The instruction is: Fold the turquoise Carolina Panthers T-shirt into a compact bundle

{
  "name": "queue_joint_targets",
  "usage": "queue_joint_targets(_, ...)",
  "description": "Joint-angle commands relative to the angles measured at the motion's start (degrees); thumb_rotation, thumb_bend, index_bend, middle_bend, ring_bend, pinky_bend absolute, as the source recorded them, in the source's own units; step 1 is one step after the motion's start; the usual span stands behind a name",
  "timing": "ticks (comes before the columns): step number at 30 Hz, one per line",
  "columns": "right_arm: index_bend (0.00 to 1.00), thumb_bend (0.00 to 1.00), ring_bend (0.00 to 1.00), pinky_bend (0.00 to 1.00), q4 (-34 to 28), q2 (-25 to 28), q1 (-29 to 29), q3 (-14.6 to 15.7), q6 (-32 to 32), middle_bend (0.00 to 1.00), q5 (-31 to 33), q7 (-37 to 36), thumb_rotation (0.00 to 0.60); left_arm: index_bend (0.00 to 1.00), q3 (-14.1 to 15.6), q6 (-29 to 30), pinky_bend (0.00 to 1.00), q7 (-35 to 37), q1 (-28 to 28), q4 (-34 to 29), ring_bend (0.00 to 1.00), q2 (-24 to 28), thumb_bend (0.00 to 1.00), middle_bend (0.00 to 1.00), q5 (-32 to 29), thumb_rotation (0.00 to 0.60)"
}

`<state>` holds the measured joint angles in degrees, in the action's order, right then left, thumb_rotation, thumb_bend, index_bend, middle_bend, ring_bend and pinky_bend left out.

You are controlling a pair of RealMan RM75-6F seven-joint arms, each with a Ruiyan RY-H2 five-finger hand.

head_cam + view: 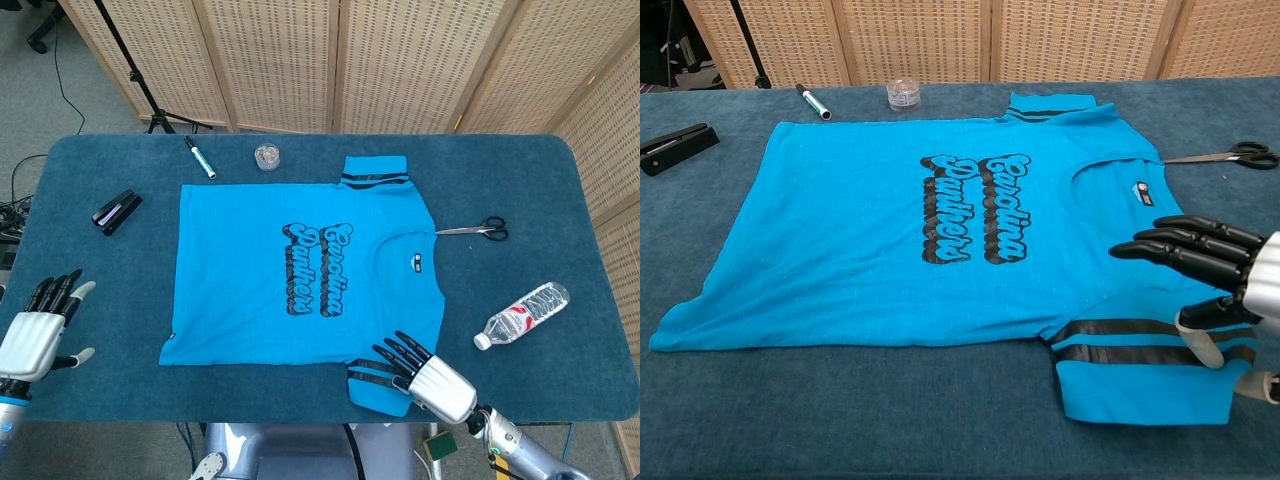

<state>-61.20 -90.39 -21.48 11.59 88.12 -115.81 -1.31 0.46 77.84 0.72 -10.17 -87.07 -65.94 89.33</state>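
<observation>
The turquoise Carolina Panthers T-shirt [300, 270] lies flat and unfolded mid-table, print up, collar toward the robot's right. The right hand [1220, 275] is at the near striped sleeve [1140, 365], thumb and finger pinching its edge. The left hand [40, 330] hangs off the table's near-left corner, fingers apart and empty, well away from the shirt's hem. The likely trouble is a one-sided pull: if only the sleeve is caught, the body may drag and wrinkle instead of folding cleanly. The scissors [478, 231] lie just beside the collar edge, and the marker [200, 158] and small clear jar [266, 156] sit near the far edge, so a sweeping fold could snag them. The stapler [116, 211] and water bottle [522, 316] leave more room.
</observation>
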Motion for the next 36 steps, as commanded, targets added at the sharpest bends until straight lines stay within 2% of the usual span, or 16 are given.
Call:
queue_joint_targets(1, 0.67, 0.41, 0.0, 0.0, -0.1, 0.2, -0.1, -0.1, 0.0, 0.06, 0.3, -0.2, 0.6, 0.14, 2.7, -2.2, 0.0, 8.3, -2.3, 4.3, 0.0, -1.0, 0.0, 0.0, 5.4, 0.6)
queue_joint_targets(6, 0.67, 0.41, 0.0, 0.0, -0.1, 0.4, -0.3, -0.2, -0.5, 0.06, 0.8, -0.8, 0.6, 0.25, 5.4, -1.6, 0.0, 21.9, -5.1, 13.7, 0.0, -5.2, 0.0, 0.0, 12.3, 0.6)
queue_joint_targets(9, 0.67, 0.41, 0.0, 0.0, -0.3, 0.5, -0.4, -0.3, -0.7, 0.06, 1.2, -1.0, 0.6, 0.31, 6.5, -1.4, 0.0, 25.9, -5.9, 18.7, 0.0, -8.1, 0.01, 0.0, 14.2, 0.6)
queue_joint_targets(23, 0.67, 0.44, 0.0, 0.0, 0.1, 0.3, -0.4, -0.6, -1.4, 0.06, 2.3, -1.3, 0.6, 0.4, 7.9, 0.2, 0.0, 32.0, -8.0, 29.3, 0.0, -17.2, 0.01, 0.0, 15.8, 0.6)
queue_joint_targets(36, 0.67, 0.44, 0.0, 0.0, 0.0, 0.4, -0.8, -0.2, -2.0, 0.06, 2.8, -3.6, 0.6, 0.4, 9.6, 1.8, 0.0, 36.3, -9.8, 36.0, 0.0, -19.4, 0.05, 0.0, 17.0, 0.6)
